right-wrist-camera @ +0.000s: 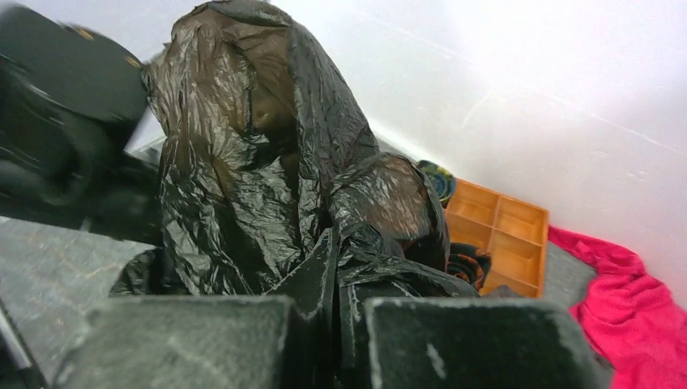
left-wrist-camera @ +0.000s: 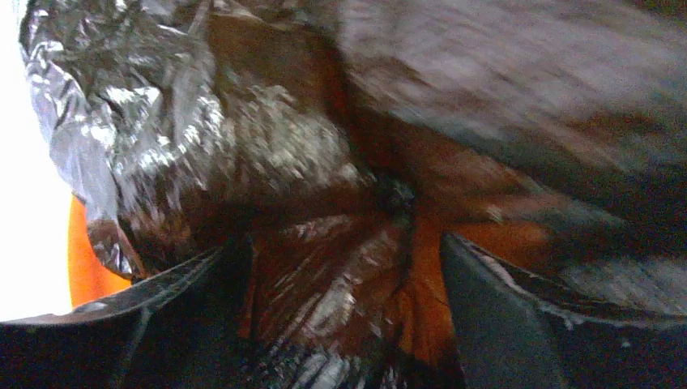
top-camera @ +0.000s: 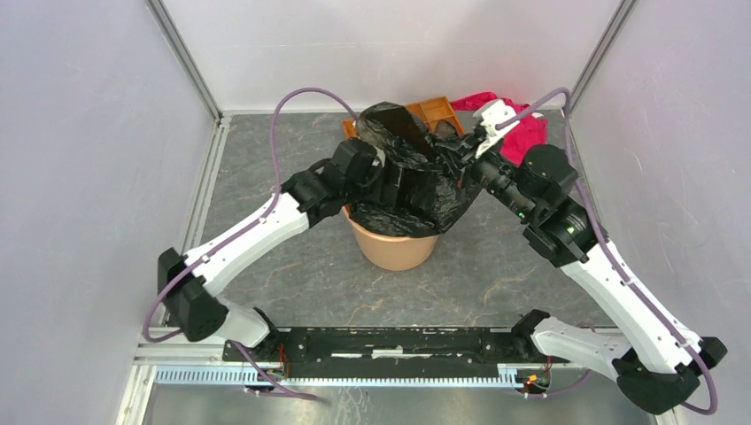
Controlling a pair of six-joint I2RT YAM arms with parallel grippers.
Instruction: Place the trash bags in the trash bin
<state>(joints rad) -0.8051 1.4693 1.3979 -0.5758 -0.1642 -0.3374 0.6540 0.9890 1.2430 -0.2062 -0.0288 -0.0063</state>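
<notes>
1. The trash bag (top-camera: 381, 133) is bunched up over the mouth of the trash bin (top-camera: 394, 248). Part of it hangs over the rim on the right side and the rest is puffed up in a crinkly heap above the opening.
2. The right tool (right-wrist-camera: 328, 324) is pressed together on a fold of the bag's film. From the right wrist view, a wedge of black plastic is pinched right between its two fingers, and the rest of the bag towers up in front of it.
3. The left tool (left-wrist-camera: 340, 267) has its fingers spread wide, shoved in against the bag from the left. Glossy film fills the gap between them and some orange shows through it. It's blurry, so I can't tell how much it actually touches.
4. The bin stands upright mid-surface (top-camera: 301, 257), between the two arms.
5. Behind the bin, toward the back wall, there's an orange tray (top-camera: 436, 111), with a red cloth (top-camera: 522, 133) lying just beside it on the right.
</notes>
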